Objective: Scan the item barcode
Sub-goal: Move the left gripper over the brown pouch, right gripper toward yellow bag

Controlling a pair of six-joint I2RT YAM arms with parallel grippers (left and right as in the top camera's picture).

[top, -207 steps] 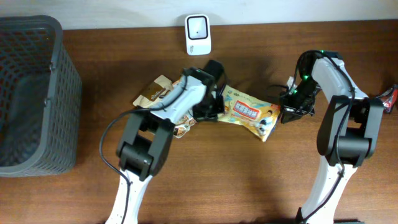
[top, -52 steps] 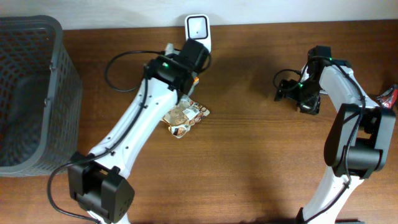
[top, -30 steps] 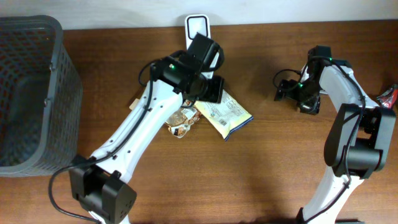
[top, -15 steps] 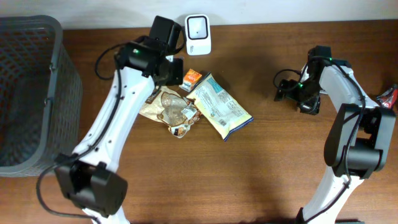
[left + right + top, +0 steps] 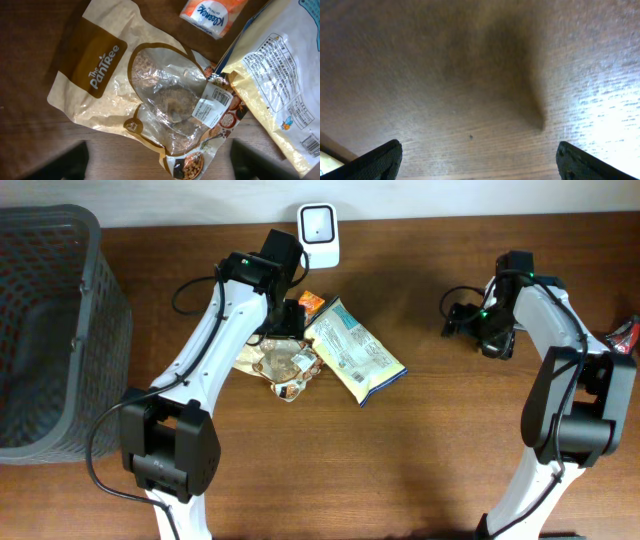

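Lying flat near the middle of the table's back edge, the yellow snack bag (image 5: 355, 358) showed its printed back face upward, one end angled toward the scanner (image 5: 318, 235), which stood against that back edge. In the left wrist view this bag (image 5: 280, 75) filled the right side, and its corner overlapped the edge of a tan pouch (image 5: 150, 100) with a clear window and a white label (image 5: 212, 102); the print on the label was too small to read. From overhead the tan pouch (image 5: 275, 360) lay just left of the yellow bag, touching it. A small orange tissue pack (image 5: 310, 302) sat between the two bags and the scanner, just beside the top of the yellow bag; the wrist camera caught it at the upper edge (image 5: 212, 12).

The left gripper (image 5: 288, 318) hung over the tan pouch with its jaws spread wide, the fingers (image 5: 65, 162) showing only at the lower corners of its own view and holding nothing. The right gripper (image 5: 465, 320) was well apart toward the table's right side, its jaws likewise spread, its fingers (image 5: 380, 160) over bare wood (image 5: 480, 75). A dark mesh basket (image 5: 90, 280) stood at the table's left edge, and a red packet (image 5: 628, 335) lay half out of view at the right edge.
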